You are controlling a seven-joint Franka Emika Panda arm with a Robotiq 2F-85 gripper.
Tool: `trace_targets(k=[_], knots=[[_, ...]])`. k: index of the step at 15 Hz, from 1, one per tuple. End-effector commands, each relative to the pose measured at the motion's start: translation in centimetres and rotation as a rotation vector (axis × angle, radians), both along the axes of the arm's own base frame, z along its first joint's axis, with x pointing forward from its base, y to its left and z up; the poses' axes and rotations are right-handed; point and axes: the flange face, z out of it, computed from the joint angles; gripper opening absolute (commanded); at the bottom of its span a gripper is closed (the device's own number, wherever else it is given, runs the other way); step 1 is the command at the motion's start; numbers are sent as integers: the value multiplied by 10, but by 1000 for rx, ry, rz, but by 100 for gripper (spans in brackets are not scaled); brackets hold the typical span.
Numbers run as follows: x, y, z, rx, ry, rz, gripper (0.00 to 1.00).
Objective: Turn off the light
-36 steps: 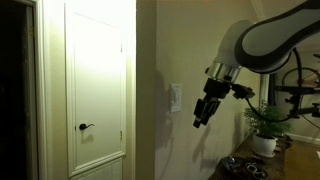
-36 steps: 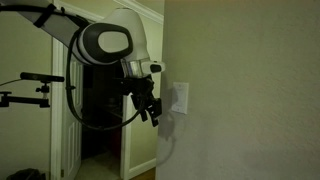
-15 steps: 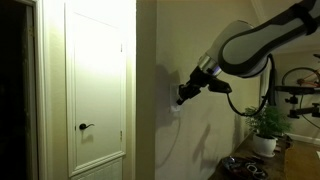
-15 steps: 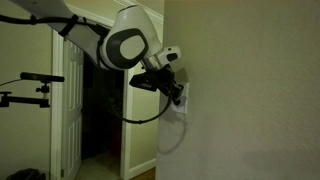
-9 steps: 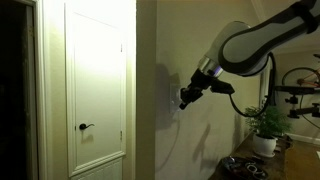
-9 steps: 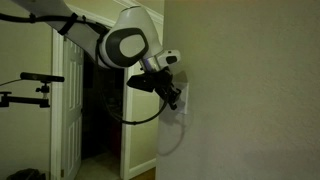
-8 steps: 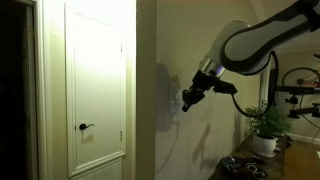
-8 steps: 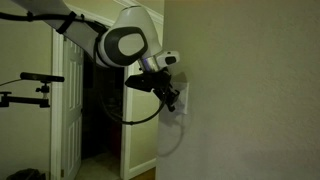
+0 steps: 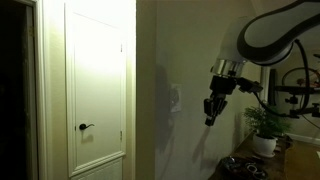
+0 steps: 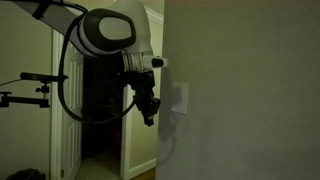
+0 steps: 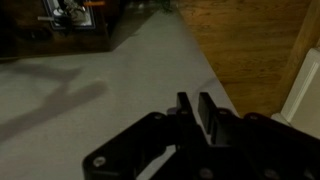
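Observation:
The light's switch is a small white upright wall plate (image 9: pixel 176 97) on the dim wall, and it also shows in an exterior view (image 10: pixel 181 97). No lamp fitting is in view. My gripper (image 9: pixel 211 110) hangs in the air a short way off the plate, pointing down and touching nothing; it also shows in an exterior view (image 10: pixel 148 113). In the wrist view its two black fingers (image 11: pixel 195 105) are slightly apart with nothing between them, over the pale wall surface. The switch is out of the wrist view.
A white panelled door (image 9: pixel 97 85) with a black lever handle (image 9: pixel 85 127) stands beside the wall corner. A potted plant (image 9: pixel 266 125) and a low table with small items (image 9: pixel 245 167) stand below the arm. Tripod gear (image 10: pixel 25 90) stands by the doorway.
My gripper was at the switch plate half a second to one second ago. It has since pulled back from the wall and swung to point downward. The wall looks dimmer than at first.

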Motion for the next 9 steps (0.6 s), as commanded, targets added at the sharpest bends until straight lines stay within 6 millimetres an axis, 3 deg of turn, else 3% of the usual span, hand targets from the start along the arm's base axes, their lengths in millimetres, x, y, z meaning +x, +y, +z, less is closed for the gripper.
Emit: trace_targets(k=[1, 4, 8, 9], knots=[[-19, -5, -22, 5, 113, 18, 47], [-29, -5, -40, -9, 212, 26, 68], [-40, -10, -49, -19, 282, 42, 92], [-28, -3, -49, -5, 260, 29, 75]])
